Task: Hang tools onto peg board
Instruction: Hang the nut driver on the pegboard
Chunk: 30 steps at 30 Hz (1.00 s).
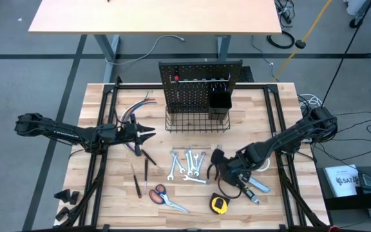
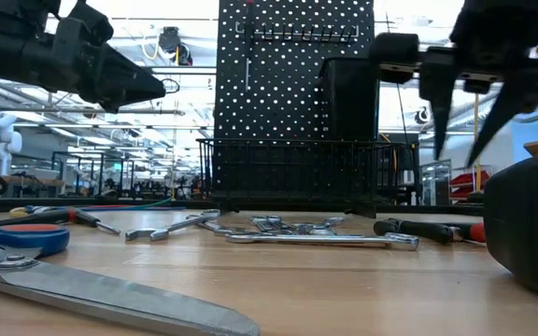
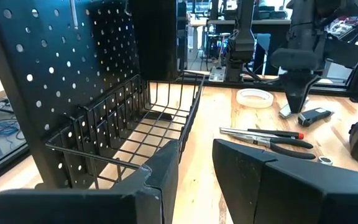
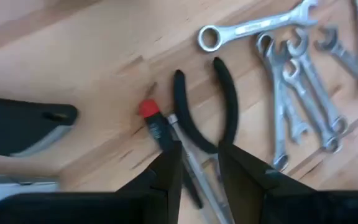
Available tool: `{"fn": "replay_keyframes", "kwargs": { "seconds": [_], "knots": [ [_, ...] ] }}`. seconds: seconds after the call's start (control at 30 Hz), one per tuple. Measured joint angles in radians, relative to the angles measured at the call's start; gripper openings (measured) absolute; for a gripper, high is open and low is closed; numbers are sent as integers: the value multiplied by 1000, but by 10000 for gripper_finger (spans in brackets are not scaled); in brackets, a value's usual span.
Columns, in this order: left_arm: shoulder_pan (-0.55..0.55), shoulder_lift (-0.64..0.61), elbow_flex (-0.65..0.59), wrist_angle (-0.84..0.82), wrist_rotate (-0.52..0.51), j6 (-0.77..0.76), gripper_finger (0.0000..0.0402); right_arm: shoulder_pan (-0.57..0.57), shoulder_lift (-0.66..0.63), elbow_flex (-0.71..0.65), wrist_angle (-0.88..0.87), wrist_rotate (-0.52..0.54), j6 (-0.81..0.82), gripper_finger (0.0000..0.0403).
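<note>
The black peg board (image 1: 198, 80) stands upright at the table's far middle, with a wire basket (image 1: 197, 122) at its base and a black cup (image 1: 219, 103). Silver wrenches (image 1: 189, 166), black-handled pliers (image 4: 225, 106) and a red-and-black screwdriver (image 4: 157, 127) lie flat on the table. My right gripper (image 4: 197, 155) hangs open above the pliers and the screwdriver, pointing steeply down, its fingertips well clear of the table in the low view (image 2: 465, 149). My left gripper (image 1: 152, 134) waits open and level, left of the basket.
Orange-handled scissors (image 1: 166, 197), a yellow tape measure (image 1: 219, 205) and two screwdrivers (image 1: 145, 173) lie near the front edge. A grey-blue utility knife (image 1: 257, 187) and a white tape roll (image 3: 257, 98) lie by the right arm. Coloured wires (image 1: 134, 108) lie left of the board.
</note>
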State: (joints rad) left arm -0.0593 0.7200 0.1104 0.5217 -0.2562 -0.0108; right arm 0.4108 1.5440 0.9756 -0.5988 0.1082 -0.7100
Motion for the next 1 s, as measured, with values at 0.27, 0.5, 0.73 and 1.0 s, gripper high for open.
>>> {"fn": "replay_keyframes", "kwargs": {
  "seconds": [0.27, 0.5, 0.73, 1.0],
  "knots": [
    [-16, 0, 82, -49, 114, -21, 107, -24, 22, -2, -23, -4, -92, 96],
    [-99, 73, 184, -220, 137, 30, 107, -31, 117, -2, -30, -2, -188, 96],
    [-190, 177, 186, -19, 158, 89, 107, -38, 148, -2, -37, 4, -201, 95],
    [-231, 381, 200, 204, 177, 151, 107, -53, 148, -2, -37, -4, -203, 95]
  ]
}}
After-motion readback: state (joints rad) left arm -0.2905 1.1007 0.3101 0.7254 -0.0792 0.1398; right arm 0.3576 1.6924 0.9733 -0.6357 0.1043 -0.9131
